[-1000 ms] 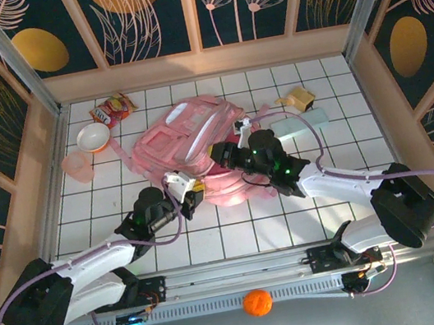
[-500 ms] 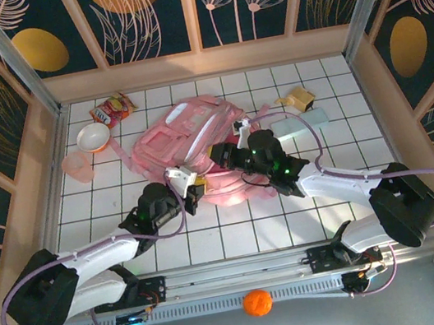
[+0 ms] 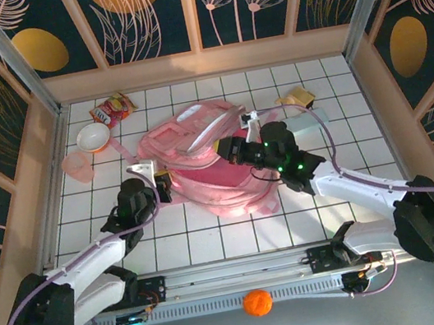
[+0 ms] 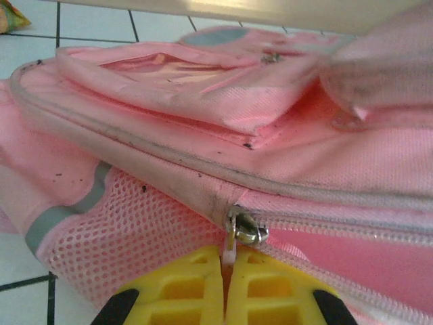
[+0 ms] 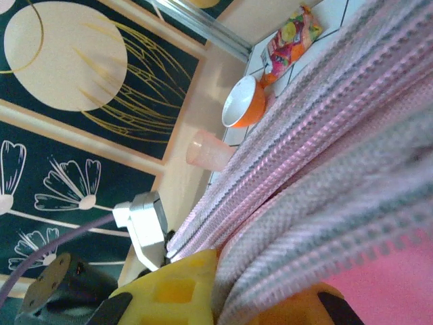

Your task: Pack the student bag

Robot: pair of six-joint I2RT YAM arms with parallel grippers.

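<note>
The student bag (image 3: 199, 153), a big light-pink backpack, lies in the middle of the tiled table. My left gripper (image 3: 160, 185) is at its left front edge. In the left wrist view its yellow fingers (image 4: 183, 291) are shut on the white zipper pull (image 4: 231, 254), just below the metal slider (image 4: 249, 230), beside a pink mesh side pocket (image 4: 135, 227). My right gripper (image 3: 228, 151) is on top of the bag. Its yellow fingers (image 5: 172, 291) are shut on the zippered edge of the bag's opening.
At the back left lie a snack packet (image 3: 112, 109), an orange-and-white bowl (image 3: 93, 136) and a pink cup (image 3: 78, 166). A small yellow item (image 3: 296, 99) sits at the back right. An orange ball (image 3: 258, 301) rests at the front rail. Wooden walls ring the table.
My left gripper has shut on the zipper pull and moved left along the bag's edge. The right gripper has shifted slightly right and back with the zippered edge, and the bag has stretched out.
</note>
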